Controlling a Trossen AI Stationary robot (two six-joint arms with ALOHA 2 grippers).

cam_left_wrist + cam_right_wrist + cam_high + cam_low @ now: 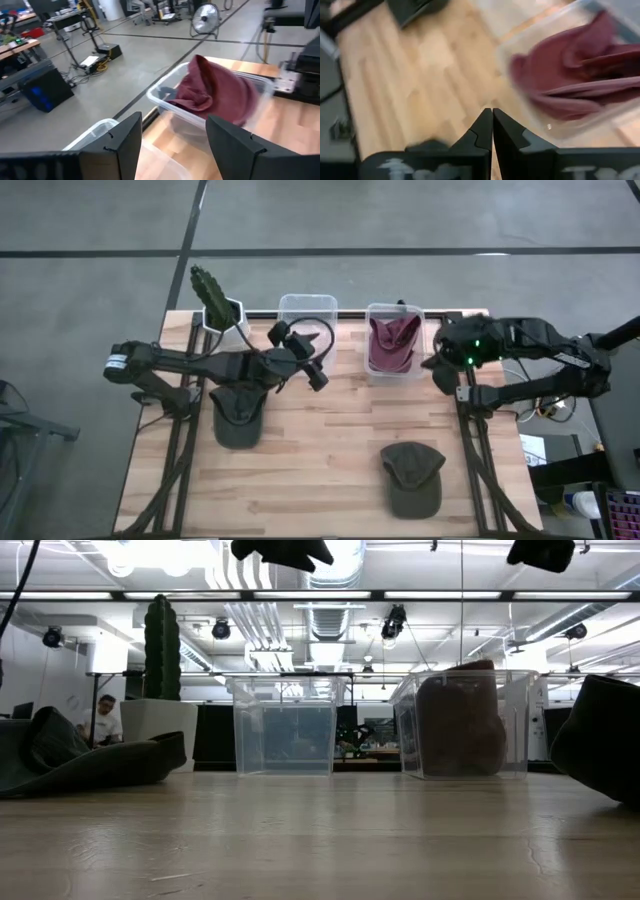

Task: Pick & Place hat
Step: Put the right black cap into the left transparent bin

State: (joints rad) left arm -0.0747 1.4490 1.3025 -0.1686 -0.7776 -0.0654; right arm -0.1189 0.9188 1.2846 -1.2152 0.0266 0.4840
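Over the far edge of the wooden table (320, 440), the left gripper (300, 345) hangs with its fingers partly open and empty beside the empty clear plastic bin (307, 315), probably readying for another pick. A dark red cap (392, 343) lies inside the second clear bin (395, 370). Two olive-green caps, one under the left arm (238, 412) and one near the front (411, 476), lie on the table, while the right gripper (440, 370), pinched shut on nothing, moves beside that bin.

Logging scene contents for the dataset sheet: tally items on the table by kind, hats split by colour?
Green hats: 2, one near the left arm, one at the front right
Maroon hat: 1, in the right bin
Clear bins: 2, the left bin empty, the right bin holding the maroon hat
Potted cactus: 1
Total: 6
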